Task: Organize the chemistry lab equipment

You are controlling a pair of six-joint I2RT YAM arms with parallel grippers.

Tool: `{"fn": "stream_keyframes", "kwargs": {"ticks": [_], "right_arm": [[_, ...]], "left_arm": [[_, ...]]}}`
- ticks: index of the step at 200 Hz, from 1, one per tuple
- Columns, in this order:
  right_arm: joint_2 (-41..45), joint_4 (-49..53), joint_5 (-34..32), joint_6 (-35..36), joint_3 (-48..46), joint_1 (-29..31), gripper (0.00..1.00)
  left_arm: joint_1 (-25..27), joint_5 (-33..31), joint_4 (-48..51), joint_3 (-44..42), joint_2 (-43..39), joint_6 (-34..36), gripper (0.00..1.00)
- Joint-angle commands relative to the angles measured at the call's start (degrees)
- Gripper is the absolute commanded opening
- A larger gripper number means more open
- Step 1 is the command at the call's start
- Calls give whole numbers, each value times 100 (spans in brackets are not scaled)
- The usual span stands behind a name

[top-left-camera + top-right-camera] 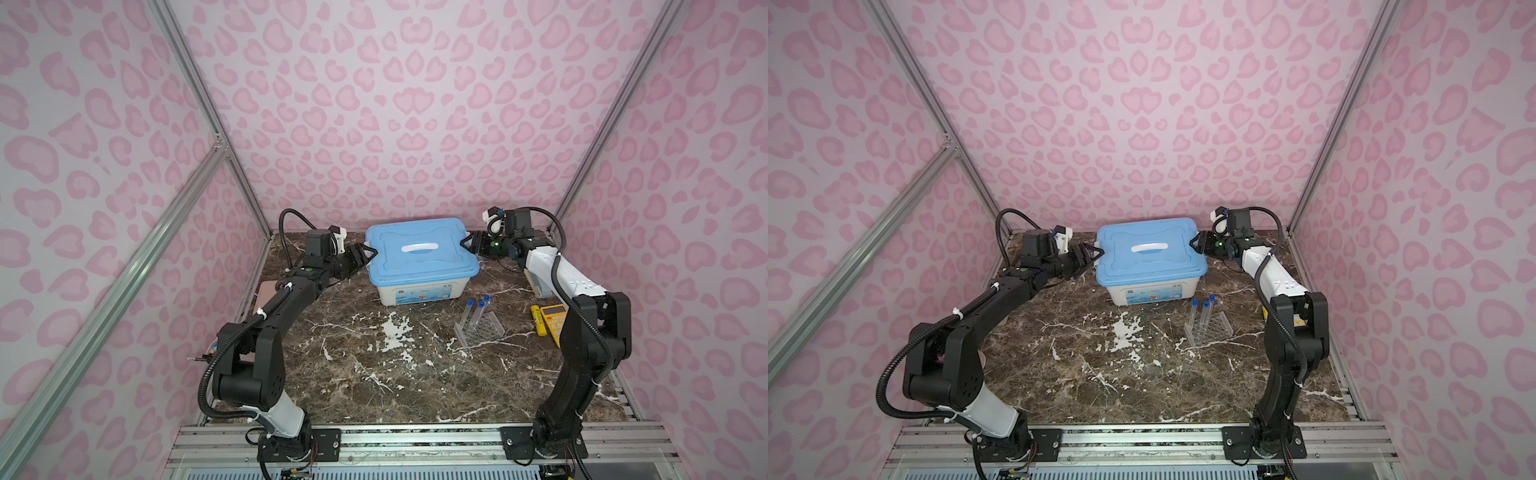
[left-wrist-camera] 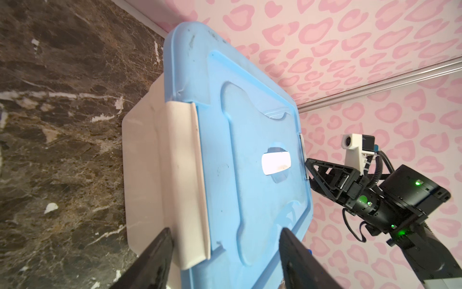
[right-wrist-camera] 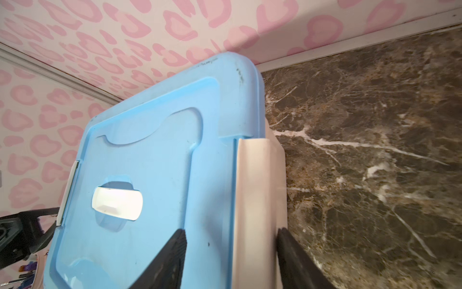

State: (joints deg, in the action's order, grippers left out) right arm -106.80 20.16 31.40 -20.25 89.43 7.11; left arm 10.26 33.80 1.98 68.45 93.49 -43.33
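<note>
both half open and clamping nothing yet, left gripper point(image 1: 368, 252) and right gripper point(image 1: 466, 243) are straddling the white latches point(image 2: 182, 175) of the blue-lidded white plastic box point(image 1: 419, 291); it sits flat on the table.

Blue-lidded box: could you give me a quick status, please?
Left gripper, right gripper: jaws open, each astride an end latch. Lid on box. Tubes in rack out front, nothing blocking.
</note>
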Motion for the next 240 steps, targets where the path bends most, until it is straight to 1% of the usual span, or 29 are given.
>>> {"fn": "stream_keyframes", "kwargs": {"ticks": [1,28,64,84,108,139,178,203,226,234,240], "right_arm": [[-5,261,-276,336,196,66,59],[-77,587,-540,580,436,139,58],[-130,677,-522,628,505,191,53],[-152,724,-509,648,523,207,52],[-156,717,-455,638,548,236,48],[-183,795,-459,654,678,297,47],[-214,831,-416,633,725,325,46],[-218,849,-390,642,734,338,46],[-227,840,-372,613,725,365,46],[-227,831,-372,617,730,378,46],[-227,831,-378,619,734,385,46]], "left_arm": [[72,45,148,230,87,256,67],[134,-38,357,372,160,396,63],[201,-67,434,446,246,421,58],[223,-84,461,503,290,431,57],[261,-104,480,565,310,435,52],[336,-198,563,660,341,490,48],[414,-260,613,731,415,485,46],[445,-282,661,792,454,497,43],[478,-336,751,828,490,521,38],[499,-363,785,828,501,535,37],[507,-373,803,1008,510,545,37]]}}
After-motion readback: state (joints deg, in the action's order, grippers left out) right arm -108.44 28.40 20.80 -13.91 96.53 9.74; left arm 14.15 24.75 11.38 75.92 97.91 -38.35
